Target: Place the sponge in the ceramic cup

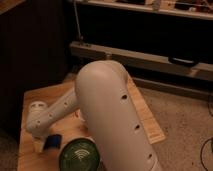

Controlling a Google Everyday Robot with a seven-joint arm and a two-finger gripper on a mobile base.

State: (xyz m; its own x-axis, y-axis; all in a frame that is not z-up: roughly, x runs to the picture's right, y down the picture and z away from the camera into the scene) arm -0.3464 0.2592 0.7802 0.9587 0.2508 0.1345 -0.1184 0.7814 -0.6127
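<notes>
**A:** End effector [38, 146] is down low over the near left corner of the desk [47, 97], hanging under the wrist with its tips pointed at the wood.

**B:** Fingers?

**A:** Apart, spread wide, with nothing clamped between them.

**B:** And the sponge?

**A:** The sponge [54, 142], bright blue, lies on the desk just beside the end effector, on the side facing the bowl [80, 156]. I can't tell if it touches a finger.

**B:** That's the green bowl?

**A:** Green and glassy, just past the sponge from the end effector, right at the desk's front edge.

**B:** Big white shape in the middle?

**A:** That's the arm [117, 117]. Its thick link fills the foreground and hides much of the desk behind the end effector. Further back are dark shelves [150, 60], and there's speckled floor [185, 125] off to the far side.
</notes>
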